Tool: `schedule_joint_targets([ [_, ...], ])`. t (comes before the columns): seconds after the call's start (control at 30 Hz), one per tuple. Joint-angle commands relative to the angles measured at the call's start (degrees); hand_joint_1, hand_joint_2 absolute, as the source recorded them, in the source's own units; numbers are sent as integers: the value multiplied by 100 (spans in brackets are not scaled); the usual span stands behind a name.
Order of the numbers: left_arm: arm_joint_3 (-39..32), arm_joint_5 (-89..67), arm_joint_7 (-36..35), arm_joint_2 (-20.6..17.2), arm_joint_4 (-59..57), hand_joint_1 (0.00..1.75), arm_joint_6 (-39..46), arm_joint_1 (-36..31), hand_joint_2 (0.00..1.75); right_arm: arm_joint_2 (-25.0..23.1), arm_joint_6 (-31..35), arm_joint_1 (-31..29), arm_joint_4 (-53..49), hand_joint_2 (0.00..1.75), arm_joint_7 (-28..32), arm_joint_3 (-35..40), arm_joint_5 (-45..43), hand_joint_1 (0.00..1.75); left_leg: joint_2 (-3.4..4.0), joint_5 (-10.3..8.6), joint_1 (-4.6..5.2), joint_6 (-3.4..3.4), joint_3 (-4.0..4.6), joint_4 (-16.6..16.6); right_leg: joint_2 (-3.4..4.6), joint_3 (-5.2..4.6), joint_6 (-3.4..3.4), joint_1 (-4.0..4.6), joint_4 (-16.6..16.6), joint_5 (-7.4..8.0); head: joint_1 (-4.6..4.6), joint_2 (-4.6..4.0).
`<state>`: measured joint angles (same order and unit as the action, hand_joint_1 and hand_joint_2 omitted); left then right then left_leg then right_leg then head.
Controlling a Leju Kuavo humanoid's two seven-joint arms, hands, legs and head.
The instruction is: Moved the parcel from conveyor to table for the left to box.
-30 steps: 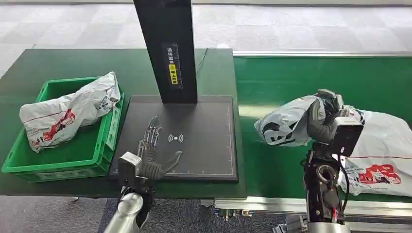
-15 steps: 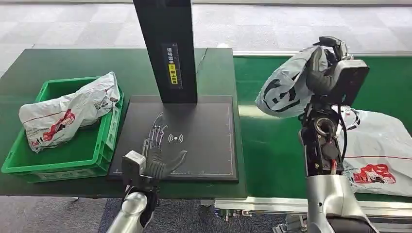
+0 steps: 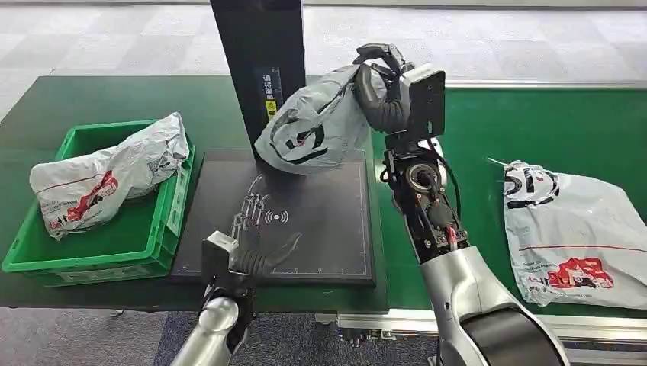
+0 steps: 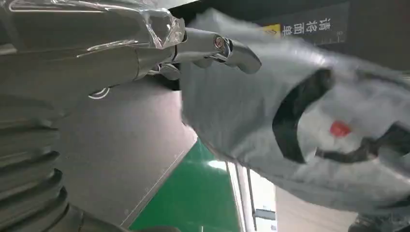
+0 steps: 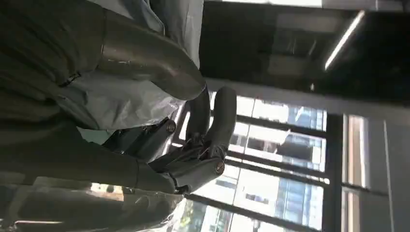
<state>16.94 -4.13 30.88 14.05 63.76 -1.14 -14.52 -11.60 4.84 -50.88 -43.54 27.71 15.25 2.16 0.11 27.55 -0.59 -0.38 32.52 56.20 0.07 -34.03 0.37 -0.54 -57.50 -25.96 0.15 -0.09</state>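
Note:
My right hand (image 3: pixel 379 86) grips a grey plastic parcel (image 3: pixel 314 126) by its top and holds it in the air over the black scanner pad (image 3: pixel 320 229), close to the black post (image 3: pixel 263 72). The left wrist view shows the same parcel (image 4: pixel 290 121) hanging ahead of my left hand's fingers (image 4: pixel 212 48). In the right wrist view the fingers (image 5: pixel 208 121) curl around the parcel's grey film (image 5: pixel 121 92). My left hand (image 3: pixel 248 248) lies open on the pad's near left part, fingers spread and pointing away from me, holding nothing.
A green crate (image 3: pixel 164 221) on the left of the dark green table holds another white and red parcel (image 3: pixel 103 179). A further white parcel (image 3: pixel 576 232) lies on the green conveyor (image 3: pixel 488 130) at the right.
My right arm has swung left, carrying the grey parcel from above the conveyor to above the scanner pad. My left hand has stayed on the pad, shifting only slightly.

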Motion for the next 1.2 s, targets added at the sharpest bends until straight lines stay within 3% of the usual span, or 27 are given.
schedule_joint_targets([
  [0.03, 81, 23, 47, -150, -649, 0, 69, -278, 175, -825, -1231, -94, 1283, 175, 132, 2004, 66, 175, 43, 6, 2, -5, -45, -23, 43, 24, -9, -1, 13, 3, -2, 0],
  [0.1, 64, 22, 57, -173, -624, 0, 74, -272, 175, -840, -1530, -10, 1194, 175, 145, 2277, -10, 175, 26, 5, -2, -7, -43, -21, 26, 23, -11, 3, 11, -1, -4, 0],
  [0.47, 55, 18, 55, -184, -573, 0, 77, -269, 175, -777, -1575, -23, 1143, 175, 138, 2293, -54, 175, 1, 0, -9, 0, -10, -5, 2, 6, -3, 9, 4, -1, -2, 0],
  [0.67, 20, 32, 37, -235, -473, 0, 84, -225, 175, -663, -2352, 132, 957, 175, -34, 2801, -433, 175, 2, 1, -8, -2, -17, -8, 3, 10, -5, 8, 9, -2, -4, 0],
  [0.8, -24, 45, -6, -241, -419, 0, 142, -161, 175, -623, -3266, 183, 1108, 175, -431, 3062, -785, 175, -5, 1, -9, -1, -29, -13, -4, 22, -5, 10, 13, -4, -4, 0],
  [0.93, -86, 50, -191, -218, -356, 0, 222, -238, 175, -393, -4214, 274, 1171, 175, -482, 4295, -337, 175, -6, 0, -12, 1, -19, -9, -6, 15, -3, 13, 12, -2, -4, 0],
  [0.97, -94, 43, -228, -238, -262, 0, 242, -187, 175, -323, -4120, 382, 1114, 175, -400, 4439, -292, 141, -4, -1, -11, 0, -17, -9, -3, 11, -3, 12, 11, -1, -2, 0],
  [1.0, -100, 40, -241, -251, -214, 0, 243, -153, 175, -295, -4183, 427, 1126, 175, -373, 4457, -410, 7, -8, -1, -10, 1, -25, -14, -7, 21, -3, 11, 15, -2, -2, 0],
  [1.03, -105, 38, -251, -261, -166, 0, 245, -110, 175, -271, -4249, 431, 1128, 175, -445, 4406, -563, 0, -11, -1, -14, 0, -19, -11, -10, 17, -3, 15, 15, -1, 0, 0],
  [1.2, -45, -191, -362, -281, -18, 0, 474, 23, 175, -26, -3823, 409, 780, 175, -522, 4263, -732, 0, -19, -3, -13, -1, -13, -6, -21, 12, -5, 14, 12, -4, -4, 0],
])
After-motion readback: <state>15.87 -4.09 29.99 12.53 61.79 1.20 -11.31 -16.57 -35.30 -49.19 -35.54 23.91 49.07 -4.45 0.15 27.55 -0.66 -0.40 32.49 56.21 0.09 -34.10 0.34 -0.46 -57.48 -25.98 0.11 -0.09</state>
